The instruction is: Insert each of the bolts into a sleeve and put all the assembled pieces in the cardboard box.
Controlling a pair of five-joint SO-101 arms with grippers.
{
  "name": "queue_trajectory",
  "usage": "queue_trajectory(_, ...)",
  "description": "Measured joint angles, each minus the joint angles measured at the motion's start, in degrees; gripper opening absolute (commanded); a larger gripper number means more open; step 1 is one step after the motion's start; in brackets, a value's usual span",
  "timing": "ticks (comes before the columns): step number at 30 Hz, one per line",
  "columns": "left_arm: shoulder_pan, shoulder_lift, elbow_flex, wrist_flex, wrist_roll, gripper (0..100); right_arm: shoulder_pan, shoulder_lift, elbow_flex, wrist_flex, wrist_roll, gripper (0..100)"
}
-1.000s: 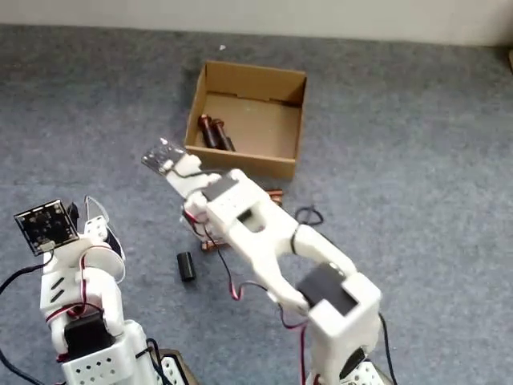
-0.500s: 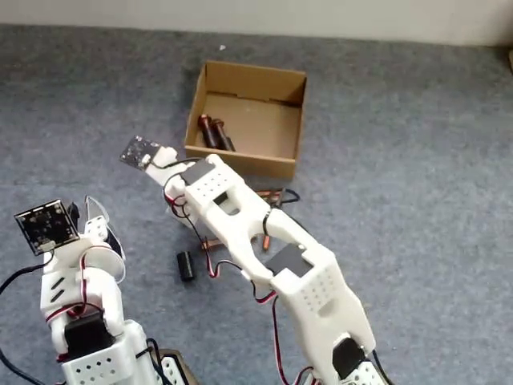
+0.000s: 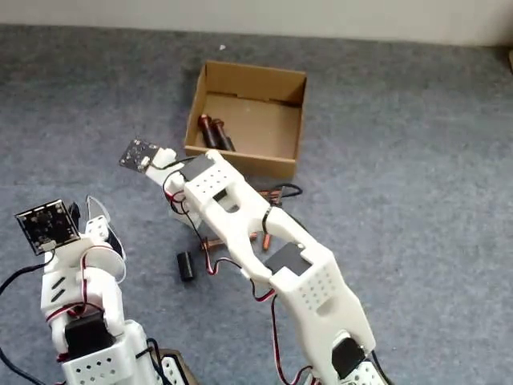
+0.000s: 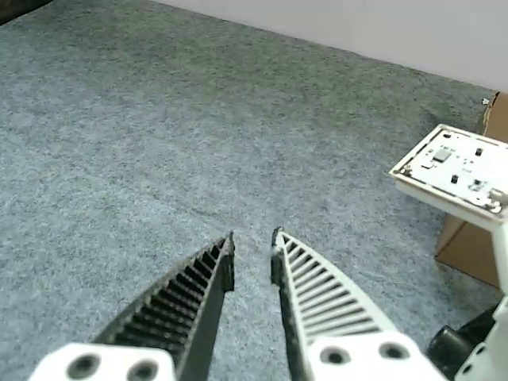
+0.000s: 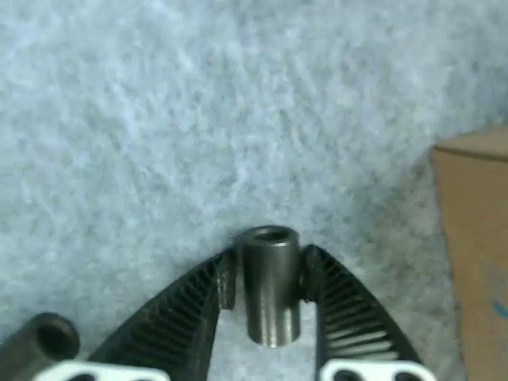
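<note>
Sleeve (image 5: 270,290) is clamped in the right tool (image 5: 268,258), long axis along its fingers, bore facing outward, just near-left of the cardboard box (image 3: 240,164). Left tool (image 4: 252,248), narrowly parted and empty, hangs well left.

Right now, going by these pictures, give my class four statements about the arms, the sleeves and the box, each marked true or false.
1. The right gripper holds a dark sleeve. True.
2. The left gripper grips a bolt. False: it holds nothing.
3. The cardboard box is empty. False: dark pieces lie inside it.
4. A second sleeve lies on the carpet, outside the box. True.
</note>
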Motion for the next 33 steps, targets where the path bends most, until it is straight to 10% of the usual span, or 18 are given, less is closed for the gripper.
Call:
queue_trajectory(20,0.00,0.00,0.00,0.00,0.00,12,1.67,-2.90,1.05,10.90,-0.35,0.4)
queue_trajectory(33,0.35,0.00,0.00,0.00,0.00,12,6.07,-29.36,1.32,24.18,-26.11,0.4)
